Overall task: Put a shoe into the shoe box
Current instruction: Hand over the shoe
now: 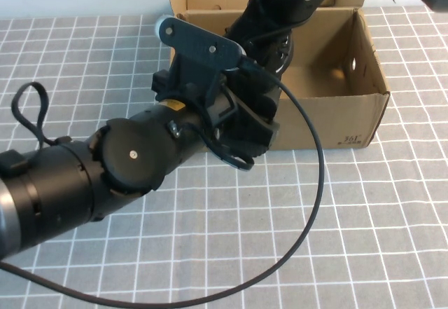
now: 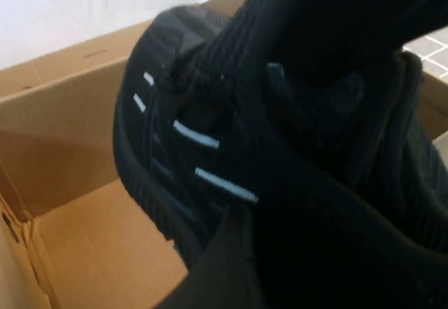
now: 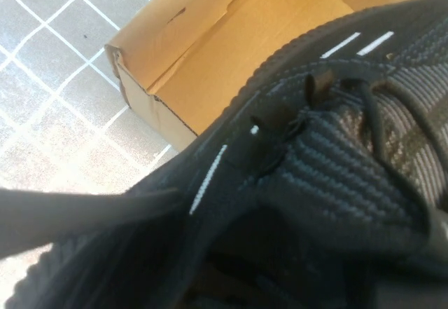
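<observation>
The black knit shoe (image 1: 274, 48) with white dashes hangs tilted, toe down, over the left part of the open brown shoe box (image 1: 329, 113). My right gripper (image 1: 277, 16) comes down from the far side and is shut on the shoe's upper part. My left gripper (image 1: 248, 123) is by the box's front left corner, close against the shoe. In the left wrist view the shoe (image 2: 210, 148) fills the picture in front of the box's inner wall (image 2: 70, 113). In the right wrist view the shoe's laces and collar (image 3: 350, 155) lie over the box's corner (image 3: 203, 64).
The box stands at the far middle of a grey tablecloth with a white grid (image 1: 350, 218). Its right half shows bare cardboard floor (image 1: 318, 78). A black cable (image 1: 318, 183) loops from my left arm over the near table. The left arm's bulk (image 1: 105, 176) covers the near left.
</observation>
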